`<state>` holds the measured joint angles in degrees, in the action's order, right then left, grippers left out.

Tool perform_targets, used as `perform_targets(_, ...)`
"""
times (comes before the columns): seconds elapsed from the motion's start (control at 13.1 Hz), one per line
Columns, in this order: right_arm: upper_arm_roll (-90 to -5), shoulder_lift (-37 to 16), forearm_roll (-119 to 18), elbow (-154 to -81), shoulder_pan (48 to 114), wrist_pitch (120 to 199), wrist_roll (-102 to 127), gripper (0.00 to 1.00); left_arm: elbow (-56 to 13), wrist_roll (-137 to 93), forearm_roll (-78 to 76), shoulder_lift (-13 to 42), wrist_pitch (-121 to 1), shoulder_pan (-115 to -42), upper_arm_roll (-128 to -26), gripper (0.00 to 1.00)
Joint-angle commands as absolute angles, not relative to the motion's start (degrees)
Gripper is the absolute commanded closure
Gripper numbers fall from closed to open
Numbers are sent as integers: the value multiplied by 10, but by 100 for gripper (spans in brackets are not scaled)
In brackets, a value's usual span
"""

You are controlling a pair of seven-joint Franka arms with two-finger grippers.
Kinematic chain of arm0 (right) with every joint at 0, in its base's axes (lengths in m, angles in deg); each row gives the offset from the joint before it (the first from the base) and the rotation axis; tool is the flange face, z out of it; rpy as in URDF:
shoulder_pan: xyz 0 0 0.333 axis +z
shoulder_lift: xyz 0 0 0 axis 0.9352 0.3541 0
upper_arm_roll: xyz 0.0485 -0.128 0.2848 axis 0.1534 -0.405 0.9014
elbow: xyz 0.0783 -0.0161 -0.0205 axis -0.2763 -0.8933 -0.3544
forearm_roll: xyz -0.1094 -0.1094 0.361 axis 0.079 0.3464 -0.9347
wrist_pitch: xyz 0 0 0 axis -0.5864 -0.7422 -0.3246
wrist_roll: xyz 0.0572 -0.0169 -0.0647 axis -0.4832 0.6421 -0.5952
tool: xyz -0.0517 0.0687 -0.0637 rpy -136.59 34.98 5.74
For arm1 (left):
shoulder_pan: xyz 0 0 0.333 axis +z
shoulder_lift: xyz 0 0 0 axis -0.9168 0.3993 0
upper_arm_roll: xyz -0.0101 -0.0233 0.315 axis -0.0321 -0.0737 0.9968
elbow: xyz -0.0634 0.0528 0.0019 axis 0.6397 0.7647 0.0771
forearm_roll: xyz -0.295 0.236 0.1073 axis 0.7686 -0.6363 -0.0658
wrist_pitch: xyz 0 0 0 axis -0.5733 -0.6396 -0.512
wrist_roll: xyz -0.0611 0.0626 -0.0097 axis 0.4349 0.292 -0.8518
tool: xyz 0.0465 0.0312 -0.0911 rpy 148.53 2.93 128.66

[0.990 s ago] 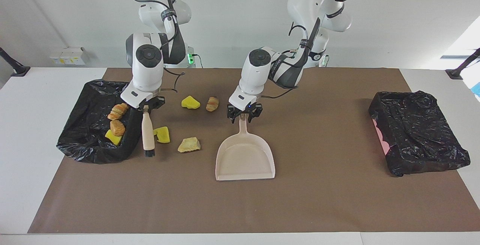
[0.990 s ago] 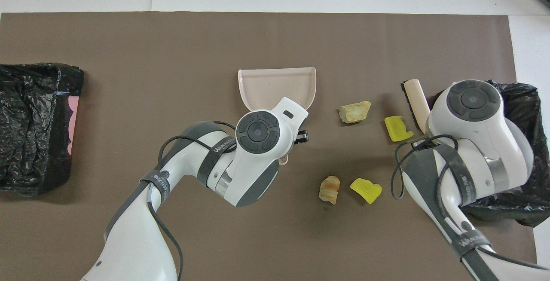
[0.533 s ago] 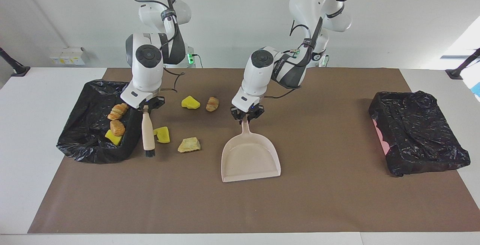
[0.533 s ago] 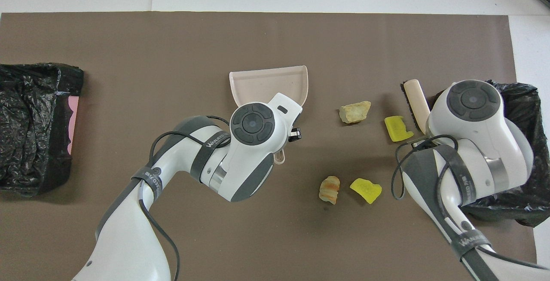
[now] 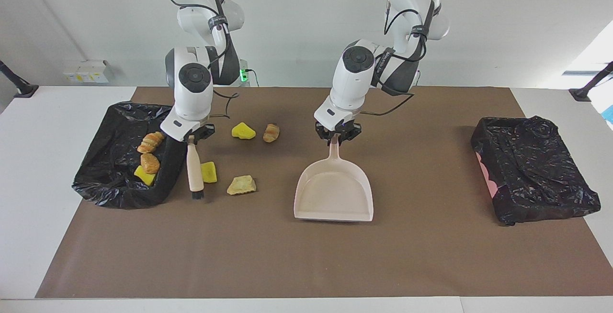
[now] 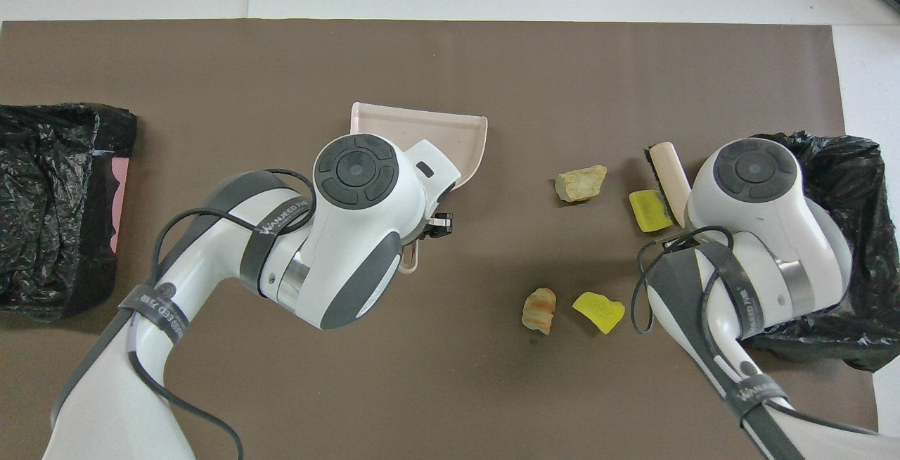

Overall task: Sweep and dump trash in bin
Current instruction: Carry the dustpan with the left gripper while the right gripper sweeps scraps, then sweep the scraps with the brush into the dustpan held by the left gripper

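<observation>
My right gripper [image 5: 191, 137] is shut on the handle of the beige brush [image 5: 194, 169], bristles down on the mat beside a yellow sponge chunk [image 5: 208, 172]. A tan scrap [image 5: 241, 185] lies beside that chunk. Another yellow chunk [image 5: 243, 130] and a bread piece [image 5: 271, 132] lie nearer the robots. Two bread pieces [image 5: 150, 141] and a yellow chunk [image 5: 143, 175] lie in the black-lined bin [image 5: 110, 121] at the right arm's end. My left gripper [image 5: 336, 135] is shut on the handle of the beige dustpan [image 5: 335, 193], which is empty and apart from the scraps.
A second black-bagged bin [image 5: 531, 169] stands at the left arm's end of the brown mat [image 5: 421, 255]. In the overhead view the dustpan [image 6: 450, 135] shows past the left hand and the brush [image 6: 664, 171] beside the right hand.
The left gripper has carried the dustpan toward the left arm's end, away from the scraps, and risen. The right gripper has shifted the brush slightly, up against the yellow chunk.
</observation>
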<state>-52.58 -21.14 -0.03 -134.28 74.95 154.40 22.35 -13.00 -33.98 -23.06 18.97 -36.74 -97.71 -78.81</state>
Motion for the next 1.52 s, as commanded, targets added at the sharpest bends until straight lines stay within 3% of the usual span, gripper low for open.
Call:
perform_targets(0.0,-523,-204,-31,-1348,766,1549,235,100,-155,-234,-255,132,-321,-954,-790,100)
perform_targets(0.23,-523,-202,-78,-1346,794,1544,240,100,-187,-67,-259,52,-262,-908,-791,100)
perform_targets(0.53,-522,-195,-132,-1295,853,1479,243,100,-231,163,-259,9,-226,-867,-791,100)
perform_targets(0.91,-526,-183,-118,-1247,802,1458,249,100,-360,368,-259,-65,-241,-830,-791,100)
perform_targets(1.07,-526,-185,-118,-1264,775,1483,242,100,-380,381,-259,-67,-275,-838,-792,100)
perform_targets(1.3,-526,-172,-117,-1284,772,1517,243,100,-391,371,-259,-11,-350,-876,-793,100)
perform_targets(1.45,-526,-158,-117,-1286,778,1524,248,100,-398,356,-259,-8,-370,-878,-793,100)
